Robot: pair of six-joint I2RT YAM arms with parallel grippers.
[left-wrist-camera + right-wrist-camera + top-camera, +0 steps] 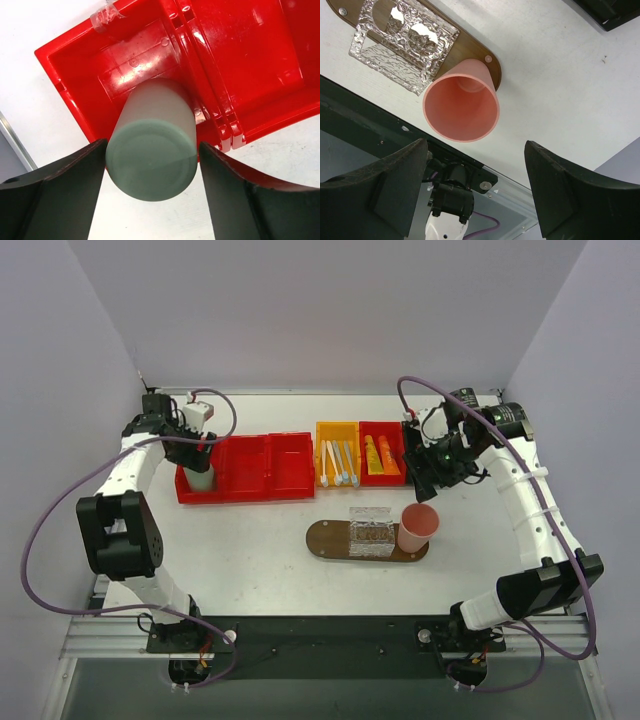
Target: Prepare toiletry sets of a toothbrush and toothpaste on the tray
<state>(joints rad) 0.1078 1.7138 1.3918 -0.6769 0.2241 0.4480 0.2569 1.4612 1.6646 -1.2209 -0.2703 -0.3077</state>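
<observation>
Several white toothbrushes lie in a yellow bin. Orange and yellow toothpaste tubes lie in a small red bin beside it. The dark brown oval tray holds a foil cup holder and a pink cup, which also shows in the right wrist view. My left gripper is over the left end of the long red bin. Its fingers are closing around a pale green cup. My right gripper is open and empty above the table, behind the pink cup.
The long red bin has three compartments, and the two right ones look empty. The yellow bin and the small red bin stand at the back centre. White walls close in the back and both sides.
</observation>
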